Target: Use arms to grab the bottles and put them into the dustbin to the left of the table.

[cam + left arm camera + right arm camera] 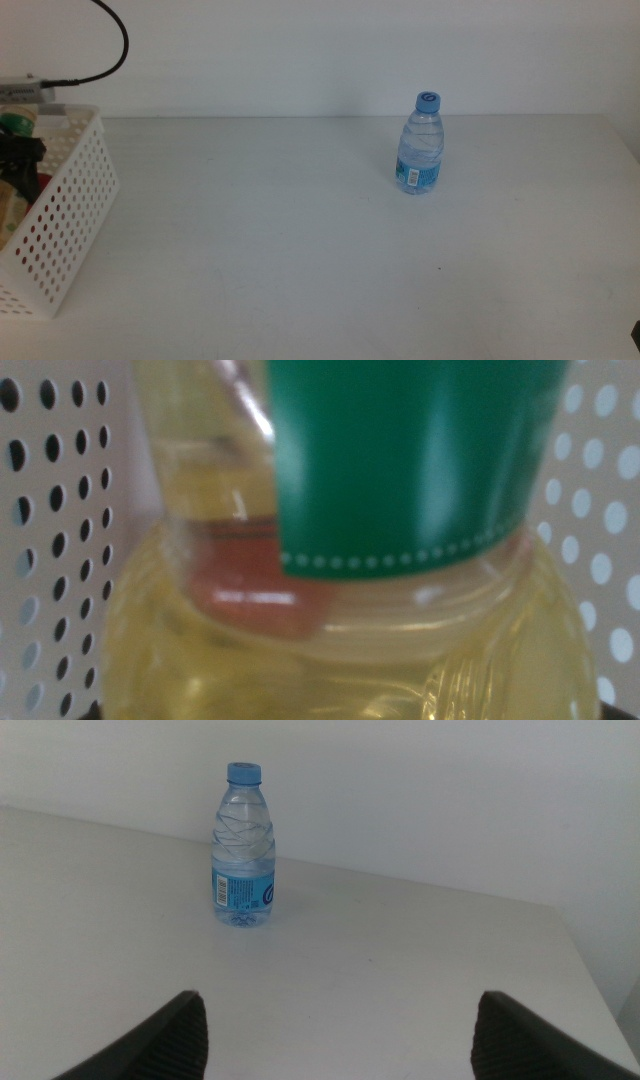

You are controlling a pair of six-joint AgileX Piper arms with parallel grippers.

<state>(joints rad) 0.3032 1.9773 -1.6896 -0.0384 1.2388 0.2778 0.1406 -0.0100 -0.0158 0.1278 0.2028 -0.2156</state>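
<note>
middle view: left gripper [22, 160] sits over the basket [70, 215] at the table's [300, 260] left edge; only a dark part and a green patch beside it show above the rim. Water bottle [421, 143] stands upright, right of centre toward the back, well apart from the basket. Right arm barely shows, at the bottom right corner.

left wrist view: yellow bottle [330, 630] fills the frame, green label [410, 460] on its neck, perforated basket walls on both sides. Something red [260, 585] shows through the liquid, probably the can, can't confirm. Jaws not visible, so can't tell whether the bottle is gripped or already let go.

right wrist view: right gripper [340, 1030] spread wide, empty, hovering well above the table and aimed at the water bottle, which is well ahead and off to one side of centre.

step: my read, yellow bottle is being dropped off in the basket; water bottle not yet touched.

next: right arm needs to advance, centre the bottle between the jaws, close around its body.
</note>
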